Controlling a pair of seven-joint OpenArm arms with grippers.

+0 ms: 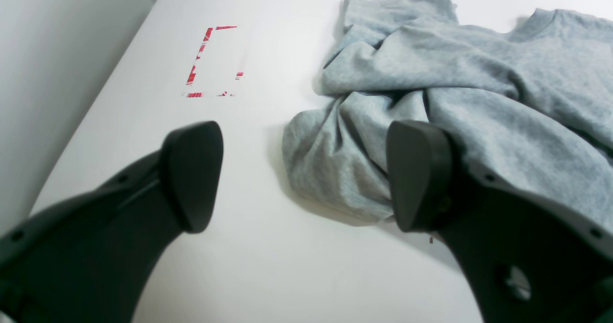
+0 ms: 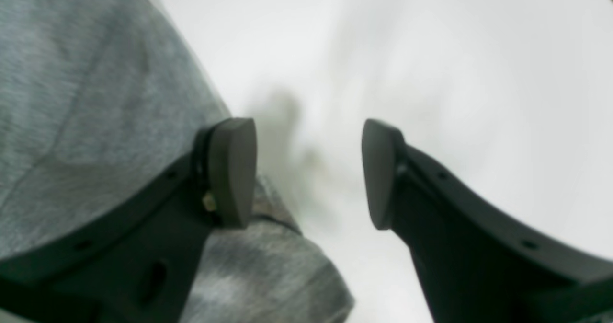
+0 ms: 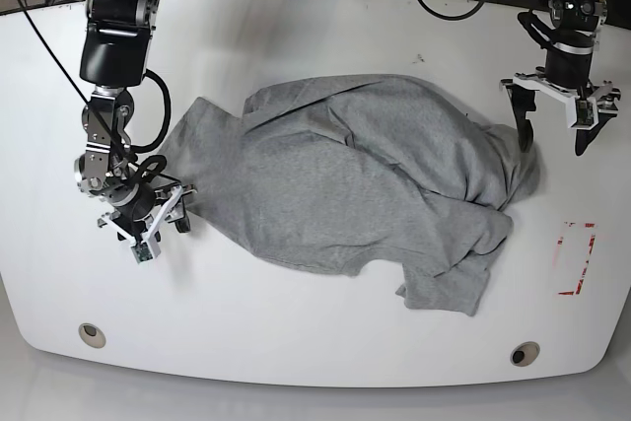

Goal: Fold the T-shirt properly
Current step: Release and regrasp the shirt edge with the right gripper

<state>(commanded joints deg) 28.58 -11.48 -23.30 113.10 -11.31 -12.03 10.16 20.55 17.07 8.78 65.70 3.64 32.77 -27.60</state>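
The light heather-grey T-shirt (image 3: 355, 175) lies crumpled in the middle of the white table; its lettering is hidden. In the left wrist view the T-shirt (image 1: 431, 88) fills the right half, with its collar at the upper right. My left gripper (image 1: 304, 174) (image 3: 550, 130) is open and empty at the shirt's edge, one finger (image 1: 416, 174) over the fabric. My right gripper (image 2: 309, 174) (image 3: 158, 219) is open and empty low at the shirt's other edge, one finger (image 2: 232, 169) over the cloth (image 2: 96, 121).
A red-marked rectangle (image 3: 575, 258) (image 1: 213, 62) is on the white table (image 3: 296, 342) beside the shirt. Two round holes (image 3: 91, 333) (image 3: 525, 353) sit near the front edge. Cables lie beyond the table's far edge.
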